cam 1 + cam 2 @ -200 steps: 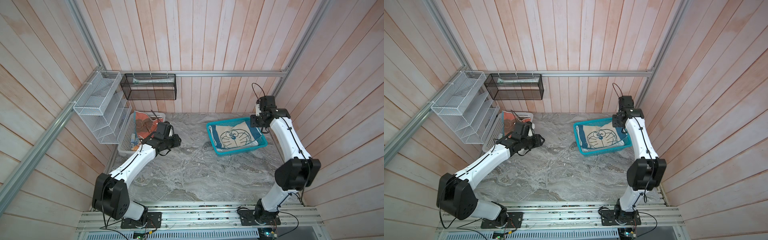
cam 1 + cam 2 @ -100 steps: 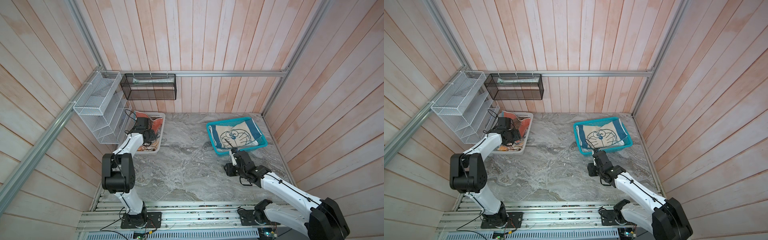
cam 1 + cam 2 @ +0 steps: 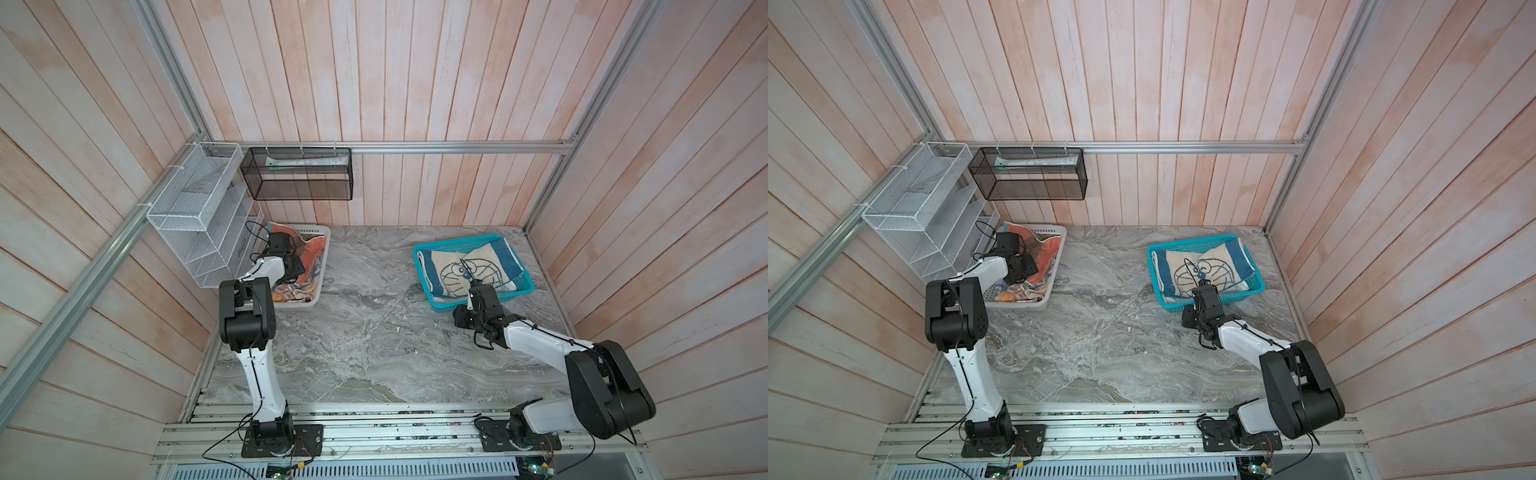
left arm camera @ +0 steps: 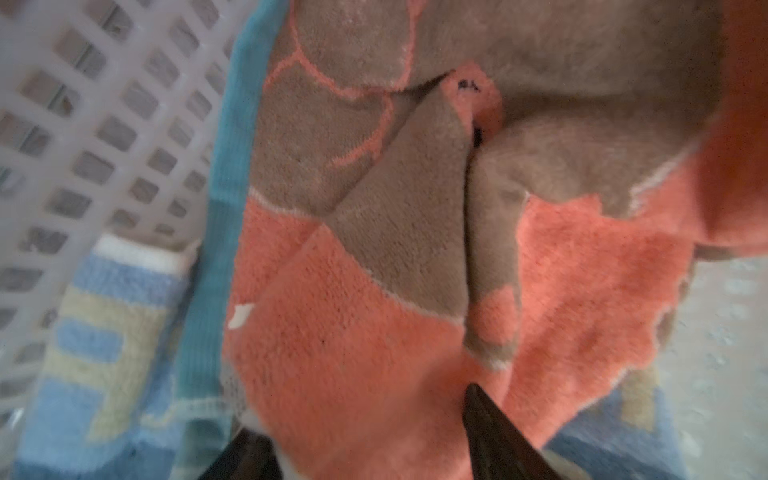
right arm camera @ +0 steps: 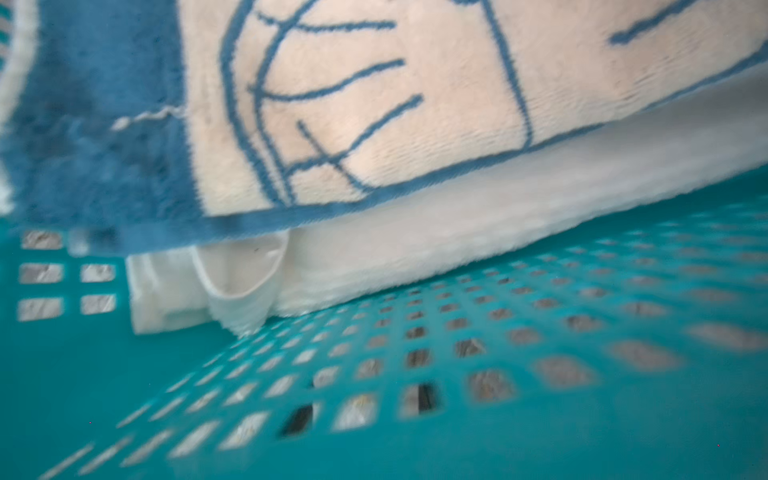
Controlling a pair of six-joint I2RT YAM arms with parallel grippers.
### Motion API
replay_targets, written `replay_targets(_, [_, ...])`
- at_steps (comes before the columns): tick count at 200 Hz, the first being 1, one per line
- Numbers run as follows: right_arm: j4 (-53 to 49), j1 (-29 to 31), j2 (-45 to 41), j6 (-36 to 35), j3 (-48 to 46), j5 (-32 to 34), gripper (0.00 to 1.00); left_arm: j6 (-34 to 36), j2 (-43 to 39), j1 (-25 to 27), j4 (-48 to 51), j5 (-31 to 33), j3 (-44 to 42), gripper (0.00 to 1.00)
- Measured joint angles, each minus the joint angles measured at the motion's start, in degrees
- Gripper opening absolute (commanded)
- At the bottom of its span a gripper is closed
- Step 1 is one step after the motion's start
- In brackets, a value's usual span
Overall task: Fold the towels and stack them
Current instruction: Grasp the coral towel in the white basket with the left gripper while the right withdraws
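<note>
1. The towels lie in two places. A crumpled coral-orange and brown terry towel (image 4: 374,332) sits directly beneath the left fingers (image 4: 490,432). It overlaps a blue and cream block-lettered terry towel (image 4: 95,332) off to their side, and both are inside a white plastic lattice basket (image 4: 83,124).
2. Close ahead of the right fingers, a blue-and-cream cartoon terry towel (image 5: 374,104) lies folded on a plain white terry towel (image 5: 457,249). Both are in a teal plastic lattice basket (image 5: 415,395).
3. The left fingers stand apart with coral cloth between their tips; whether they pinch it I cannot tell. The right fingers are partly open.
4. The step in hand looks like taking the coral towel out. It is best to pinch an edge or corner rather than the bunched middle, so the lettered towel is not dragged along.
5. The towel should be lifted clear of the basket wall, then spread flat on the grey marbled surface (image 3: 365,332) for folding.
6. The right fingers should stay off the folded stack.
</note>
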State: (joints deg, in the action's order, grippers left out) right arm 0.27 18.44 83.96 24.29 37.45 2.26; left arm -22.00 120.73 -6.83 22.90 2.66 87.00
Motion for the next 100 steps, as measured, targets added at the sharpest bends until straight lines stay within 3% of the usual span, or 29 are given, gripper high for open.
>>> replay_targets(20, [0.13, -2.51, 5.64, -1.79, 4.61, -0.92, 0.41, 0.57, -0.04, -1.25, -1.07, -2.14, 0.0, 0.13])
replay_targets(34, [0.24, -3.61, 9.07, -3.19, 8.33, -1.22, 0.41, 0.85, -0.7, -1.31, -2.58, -3.37, -0.31, 0.0])
replay_targets(100, [-0.24, -7.04, 19.02, -8.24, 23.15, -2.19, 0.41, 2.67, -16.96, -0.83, -5.11, -7.37, -5.27, 0.0])
